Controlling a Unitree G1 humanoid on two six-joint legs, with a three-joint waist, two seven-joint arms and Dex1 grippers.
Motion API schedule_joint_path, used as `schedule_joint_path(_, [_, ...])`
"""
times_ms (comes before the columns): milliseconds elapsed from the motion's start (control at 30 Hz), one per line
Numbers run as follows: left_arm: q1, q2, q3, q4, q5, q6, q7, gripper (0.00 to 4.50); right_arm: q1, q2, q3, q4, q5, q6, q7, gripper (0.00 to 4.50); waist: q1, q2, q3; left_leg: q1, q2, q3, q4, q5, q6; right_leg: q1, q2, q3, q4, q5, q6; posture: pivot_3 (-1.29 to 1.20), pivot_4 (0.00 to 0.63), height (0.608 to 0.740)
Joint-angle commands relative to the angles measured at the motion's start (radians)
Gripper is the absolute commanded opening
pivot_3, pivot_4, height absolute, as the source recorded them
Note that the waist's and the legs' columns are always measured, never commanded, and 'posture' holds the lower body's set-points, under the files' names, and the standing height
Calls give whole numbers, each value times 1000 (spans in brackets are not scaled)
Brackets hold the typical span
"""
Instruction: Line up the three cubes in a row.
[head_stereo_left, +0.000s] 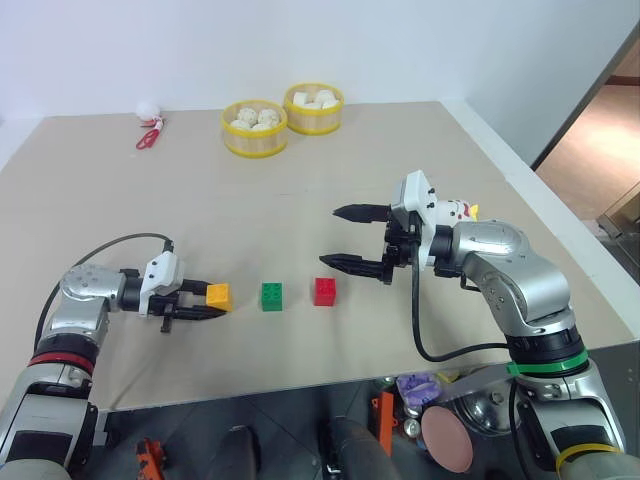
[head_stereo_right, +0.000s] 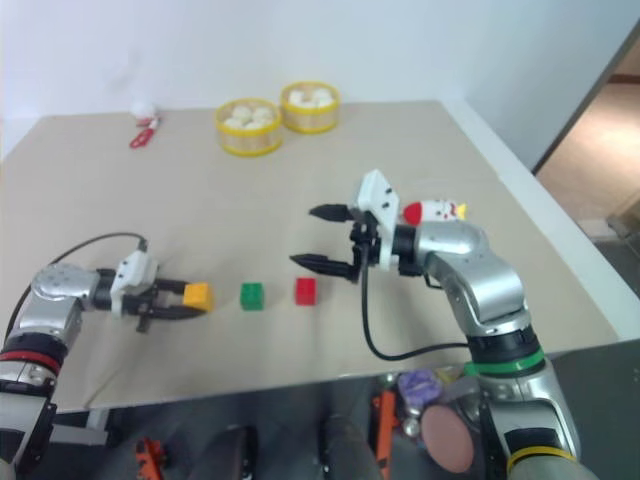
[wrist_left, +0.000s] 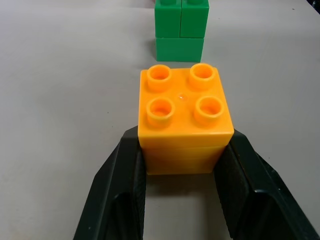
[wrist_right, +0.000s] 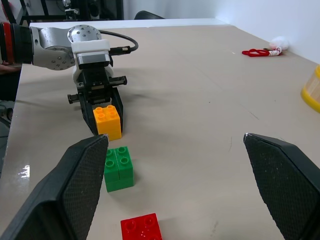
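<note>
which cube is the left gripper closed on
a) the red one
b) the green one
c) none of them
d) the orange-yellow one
d: the left gripper has its two black fingers pressed against both sides of the orange-yellow cube, while the green cube and the red cube sit free on the table beyond it.

Left claw (wrist_left: 182, 165) gripping orange-yellow brick (wrist_left: 184, 120), green brick (wrist_left: 180, 27) beyond
</note>
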Motion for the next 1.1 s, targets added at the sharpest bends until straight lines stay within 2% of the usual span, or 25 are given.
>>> schedule_joint_path(33, [-2, -2, -7, 1, 6, -16, -12, 1319, -15, -10, -37, -37, 17, -2, -6, 4500, 0, 0, 0, 0, 0, 0, 0, 0, 0, 0, 0, 0, 0, 0, 0, 0, 150, 740])
schedule_joint_path(133, [-1, 1, -14, -2, 5, 0, -12, 1319, -14, -12, -37, -39, 16, -2, -7, 4500, 0, 0, 0, 0, 0, 0, 0, 0, 0, 0, 0, 0, 0, 0, 0, 0, 150, 740])
schedule_joint_path(200, [0, 7, -25, -6, 3, 40, -12, 2355, -17, -10, -36, -35, 13, -5, -9, 4500, 0, 0, 0, 0, 0, 0, 0, 0, 0, 0, 0, 0, 0, 0, 0, 0, 150, 740])
schedule_joint_path(400, [10, 4, 10, -32, -14, 27, -12, 4356, -25, -11, -36, -28, 19, -2, -7, 4500, 7, 0, 0, 1, 0, 0, 0, 2, 2, 1, 0, 0, 0, 0, 0, 0, 150, 740])
schedule_joint_path(433, [15, 7, 16, -38, -17, 20, -12, 4466, -27, -10, -35, -26, 19, -3, -6, 4500, 7, 0, 0, 1, 0, 0, 0, 2, 3, 1, 0, 0, 0, 0, 0, 0, 150, 740])
schedule_joint_path(667, [52, 82, 44, -38, 16, -5, -3, 4466, -42, -6, -33, -13, 27, -4, 3, 4500, 1, 0, 0, 1, 0, 0, 1, 3, 5, 1, 0, 0, 0, 1, -1, 0, 150, 740])
schedule_joint_path(767, [60, 136, 77, 21, 55, -76, 56, 4466, -51, -3, -33, -8, 33, -3, 13, 4500, -5, 0, 0, 1, 1, 0, -1, 3, 5, -1, 1, 0, 1, 1, -2, 0, 150, 740])
schedule_joint_path(900, [64, 162, 124, 73, 84, -135, 170, 4466, -59, -2, -31, -1, 33, -6, 23, 4500, -2, 0, 0, 2, 1, 0, -3, 3, 5, -1, 2, -1, 2, 0, -3, 0, 150, 740])
schedule_joint_path(1000, [92, 162, 176, 30, 46, -96, 218, 4466, -64, -1, -29, 7, 30, -10, 30, 4500, -2, 0, 0, 2, 1, 0, -3, 3, 6, -1, 1, -1, 3, 0, -3, 0, 150, 740])
schedule_joint_path(1100, [172, 152, 249, -119, -25, 20, 299, 4466, -68, -8, -31, 25, 18, -21, 38, 4500, -4, 0, 0, 3, 1, 0, -2, 3, 6, -1, 1, -1, 3, 1, -4, 0, 150, 740])
